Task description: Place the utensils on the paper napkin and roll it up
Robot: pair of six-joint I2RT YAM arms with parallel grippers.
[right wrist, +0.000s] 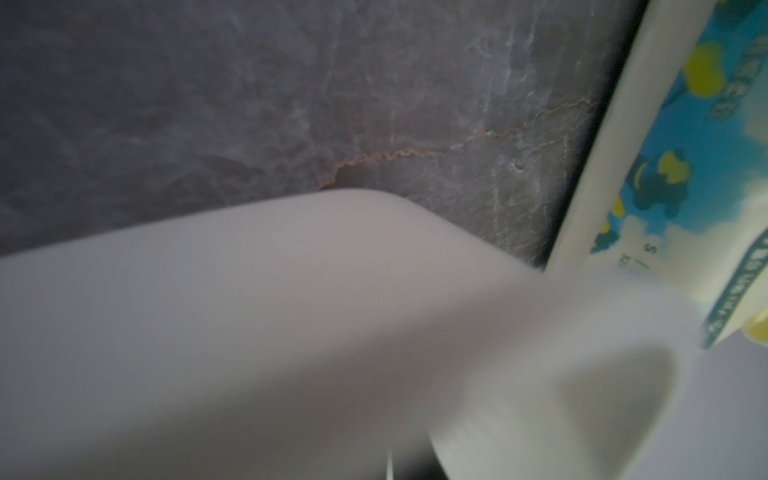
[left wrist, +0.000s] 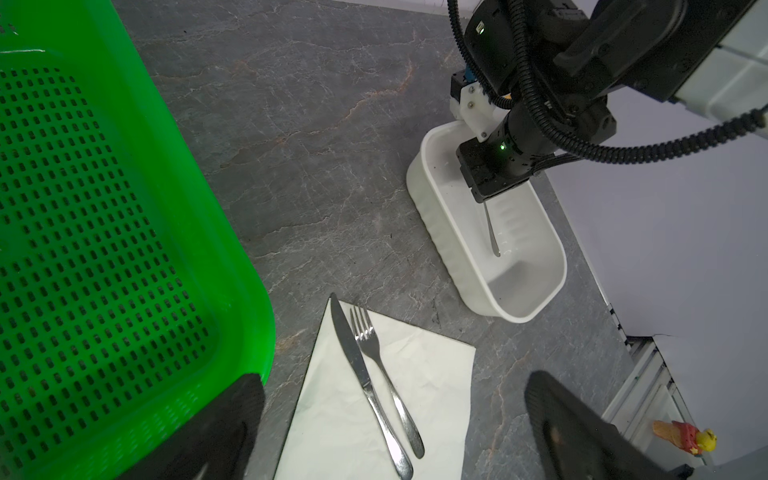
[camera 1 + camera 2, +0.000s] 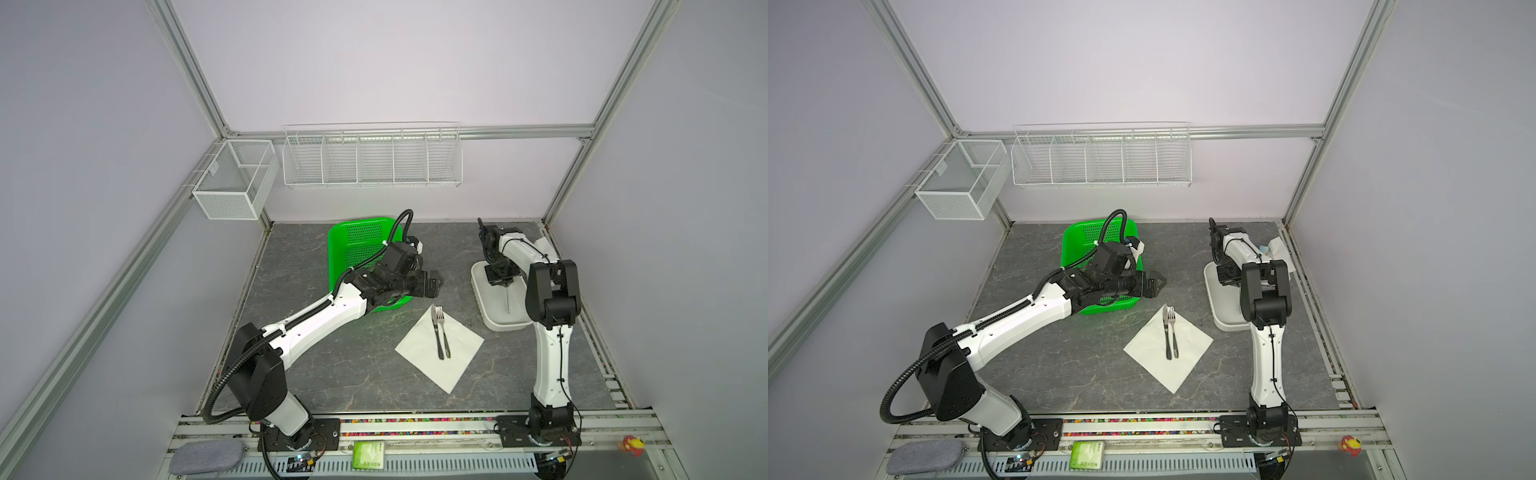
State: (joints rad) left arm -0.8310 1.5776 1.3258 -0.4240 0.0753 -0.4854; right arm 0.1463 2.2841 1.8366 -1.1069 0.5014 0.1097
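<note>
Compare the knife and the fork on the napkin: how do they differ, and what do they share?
The knife ends in a smooth blade; the fork ends in tines. The knife looks slightly longer than the fork. The knife lies nearer the green basket, the fork nearer the white tub. Both are shiny silver and lie flat, side by side, on the white napkin.

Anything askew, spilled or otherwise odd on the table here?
Minor only: the knife and fork lie side by side on the paper napkin, but their tips reach its far corner, seemingly slightly over the edge. The spoon is in the white tub, pinched by the right gripper. Nothing spilled or damaged.
</note>
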